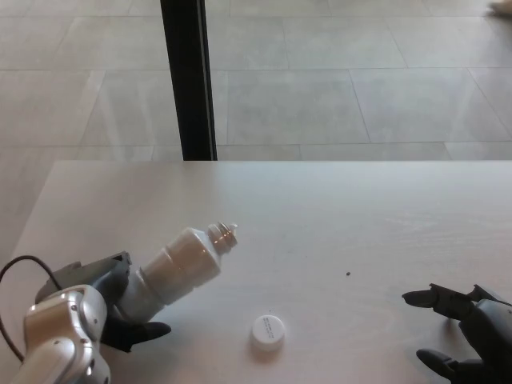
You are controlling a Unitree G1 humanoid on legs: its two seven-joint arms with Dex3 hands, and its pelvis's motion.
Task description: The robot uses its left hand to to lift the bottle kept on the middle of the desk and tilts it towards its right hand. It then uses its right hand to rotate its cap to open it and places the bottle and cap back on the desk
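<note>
Meanwhile left hand (112, 308) fingers grip the tilted bottle (180, 264); right hand (468, 340) fingers spread, empty.

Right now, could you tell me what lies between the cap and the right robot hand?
Only bare desk, head view, between cap and right robot hand.

My left hand (120, 300) sits low at the left, fingers curled closed; my right hand (468, 332) sits spread apart, empty.

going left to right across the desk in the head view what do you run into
Left hand → bottle → cap → small dark speck → right hand.
</note>
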